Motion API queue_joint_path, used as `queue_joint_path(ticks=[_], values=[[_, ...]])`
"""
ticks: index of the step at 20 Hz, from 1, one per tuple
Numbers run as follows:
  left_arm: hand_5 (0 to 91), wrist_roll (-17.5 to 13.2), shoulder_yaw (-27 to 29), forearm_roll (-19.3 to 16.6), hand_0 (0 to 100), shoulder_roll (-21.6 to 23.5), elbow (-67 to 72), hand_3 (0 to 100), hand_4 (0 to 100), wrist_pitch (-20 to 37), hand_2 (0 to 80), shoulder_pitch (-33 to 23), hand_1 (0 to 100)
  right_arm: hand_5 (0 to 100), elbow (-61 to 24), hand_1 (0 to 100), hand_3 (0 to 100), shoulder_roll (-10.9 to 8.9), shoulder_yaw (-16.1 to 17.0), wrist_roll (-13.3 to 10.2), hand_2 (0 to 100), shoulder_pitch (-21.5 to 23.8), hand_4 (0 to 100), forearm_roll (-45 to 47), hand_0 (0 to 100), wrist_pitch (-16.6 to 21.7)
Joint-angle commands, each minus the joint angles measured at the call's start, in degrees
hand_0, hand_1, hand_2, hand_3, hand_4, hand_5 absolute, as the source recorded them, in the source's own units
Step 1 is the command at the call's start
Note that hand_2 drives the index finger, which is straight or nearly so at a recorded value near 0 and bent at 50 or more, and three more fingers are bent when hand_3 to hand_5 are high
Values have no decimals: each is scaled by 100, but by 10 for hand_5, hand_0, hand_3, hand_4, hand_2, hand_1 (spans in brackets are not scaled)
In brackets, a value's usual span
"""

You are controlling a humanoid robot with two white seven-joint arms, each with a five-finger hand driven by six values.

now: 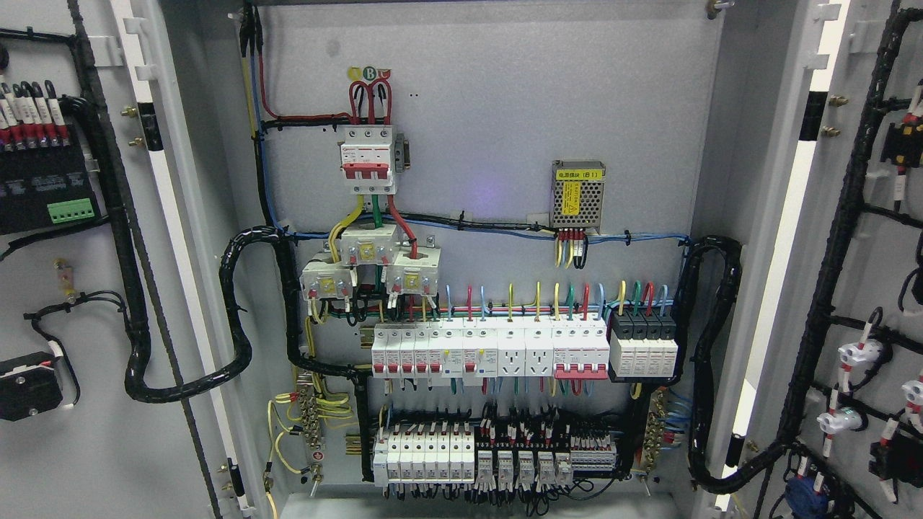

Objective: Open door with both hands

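With both doors swung wide, left door (86, 288) and right door (851, 288), cabinet (490, 108) shows breakers (490, 349), wiring; no hands visible, fingers' state unknown.

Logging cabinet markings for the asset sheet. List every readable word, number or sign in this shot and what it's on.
"B": round green sticker above the main breaker; the stickers beside it are unreadable.
"(B1)": white label on the power supply, after characters too blurred to read.
Yellow label on the same unit: print too small.
Markings on the breaker row and lower terminals: too small.
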State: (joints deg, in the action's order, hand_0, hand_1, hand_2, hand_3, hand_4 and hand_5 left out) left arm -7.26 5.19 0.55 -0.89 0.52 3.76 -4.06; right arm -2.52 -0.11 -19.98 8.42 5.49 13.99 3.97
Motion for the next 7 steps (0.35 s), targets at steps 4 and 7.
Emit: queue_joint_path(ticks=[4,7], values=[[0,-4,35,138,0,-113,-17,0,0,2,0,1,0,0,24,0,0,187,-6,-7,0,23,0,-2,382,-2],[0,-4,35,138,0,-113,-17,0,0,2,0,1,0,0,24,0,0,161,11,-24,0,23,0,-2,383,-2]])
